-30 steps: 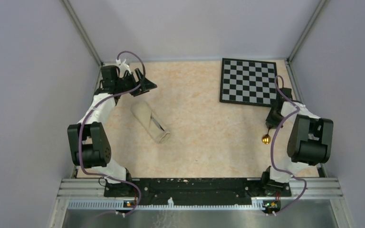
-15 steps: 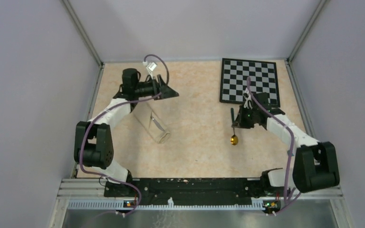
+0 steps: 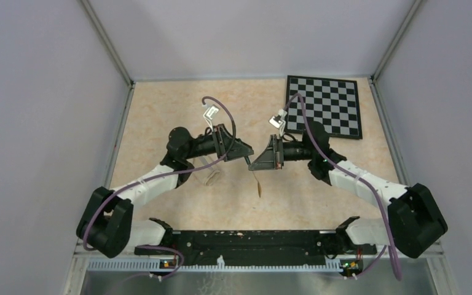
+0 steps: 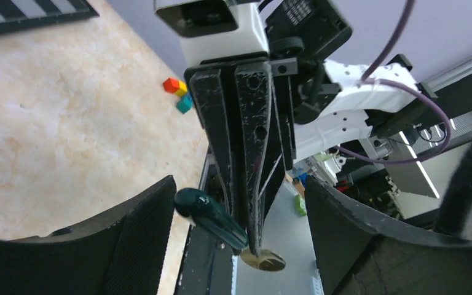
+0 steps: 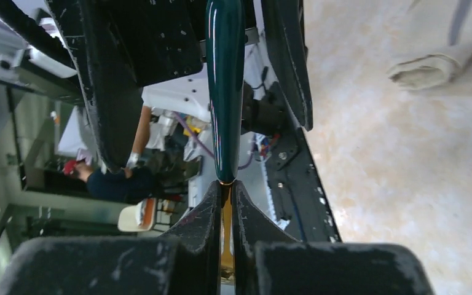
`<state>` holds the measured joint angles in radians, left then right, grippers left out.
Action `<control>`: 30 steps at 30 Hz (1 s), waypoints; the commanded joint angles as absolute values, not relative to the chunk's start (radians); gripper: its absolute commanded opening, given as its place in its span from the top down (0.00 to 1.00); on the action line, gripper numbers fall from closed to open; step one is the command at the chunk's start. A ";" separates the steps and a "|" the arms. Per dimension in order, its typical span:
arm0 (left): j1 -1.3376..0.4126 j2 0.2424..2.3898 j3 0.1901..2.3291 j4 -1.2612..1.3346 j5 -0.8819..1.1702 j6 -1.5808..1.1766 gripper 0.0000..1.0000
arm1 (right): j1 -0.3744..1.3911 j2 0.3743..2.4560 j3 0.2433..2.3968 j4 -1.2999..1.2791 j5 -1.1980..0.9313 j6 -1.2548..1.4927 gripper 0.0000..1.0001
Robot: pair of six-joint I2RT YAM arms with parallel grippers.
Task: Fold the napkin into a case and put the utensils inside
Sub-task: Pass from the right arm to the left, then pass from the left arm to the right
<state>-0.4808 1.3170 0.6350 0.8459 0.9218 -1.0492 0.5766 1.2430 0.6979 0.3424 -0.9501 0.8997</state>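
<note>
The left claw [image 3: 244,152] is held with its jaws wide apart and nothing is clamped in it. Its two dark fingers [image 4: 136,236] are seen on either side of the right claw's tip in the left wrist view. The case [image 3: 211,178], a rolled beige napkin, is laid on the desk [image 3: 160,104] behind and to the left of the left claw, partly covered by that claw's forearm. Its open end is turned toward the near edge.

The spoon [image 3: 259,185] is found between the two claws. Its dark green handle [image 5: 224,92] is pointed into the gap between the left claw's fingers, and its gold bowl [image 4: 264,260] is hung below the right claw. Whether the handle is touched by either left finger cannot be told.

The right claw [image 3: 255,163] is pressed together on the spoon, gripped where the handle meets the gold stem. It is faced tip to tip with the left claw, above the desk.

A few small coloured blocks [image 4: 177,93] are seen on the desk beyond the right claw. A black-and-white checkered board [image 3: 323,106] is laid flat behind the right claw, well apart from it.
</note>
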 commanded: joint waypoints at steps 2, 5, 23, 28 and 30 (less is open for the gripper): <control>-0.503 1.224 0.648 0.817 0.785 -1.040 0.30 | 0.616 1.278 0.709 0.755 -1.027 1.145 1.00; -0.503 1.173 0.667 0.685 0.718 -1.037 0.69 | 0.621 1.278 0.694 0.774 -0.998 1.170 1.00; -0.499 1.036 1.124 -0.653 -0.124 -1.130 1.00 | 1.229 1.304 1.264 -0.494 0.500 0.309 0.27; -0.499 1.021 1.162 -0.704 -0.174 -1.130 1.00 | 1.234 1.342 1.275 -0.481 0.507 0.407 0.39; -0.499 1.018 1.173 -0.720 -0.185 -1.133 1.00 | 1.233 1.346 1.270 -0.475 0.499 0.440 0.42</control>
